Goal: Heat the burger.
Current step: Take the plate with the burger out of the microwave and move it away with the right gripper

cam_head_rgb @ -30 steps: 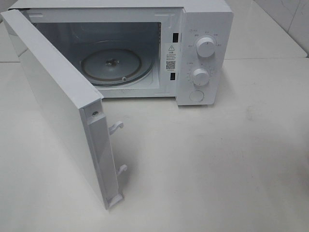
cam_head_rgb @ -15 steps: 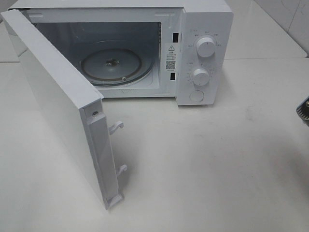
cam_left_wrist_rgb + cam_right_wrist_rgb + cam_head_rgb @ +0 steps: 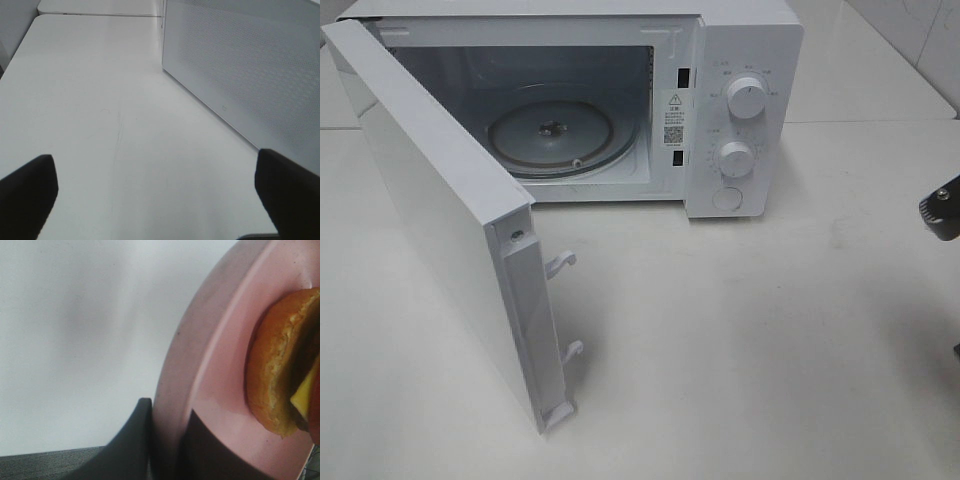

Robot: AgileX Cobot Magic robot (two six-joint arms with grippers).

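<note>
In the right wrist view the burger (image 3: 280,370), with a golden-brown bun and a corner of yellow cheese, lies on a round pink plate (image 3: 220,340). My right gripper (image 3: 167,440) is shut on the plate's rim, one dark finger (image 3: 130,440) outside it and one inside. The high view shows only a dark piece of the right arm (image 3: 942,210) at the right edge; burger and plate are out of that view. My left gripper (image 3: 160,200) is open and empty over bare table, beside the microwave door's outer face (image 3: 250,75).
The white microwave (image 3: 740,110) stands at the back of the white table (image 3: 770,340). Its door (image 3: 450,220) is swung wide open toward the front left. The glass turntable (image 3: 560,135) inside carries nothing. Two knobs sit on the right panel.
A dark part of the right arm has come into the high view at the right edge and pushed further in. The microwave and door have not moved.
</note>
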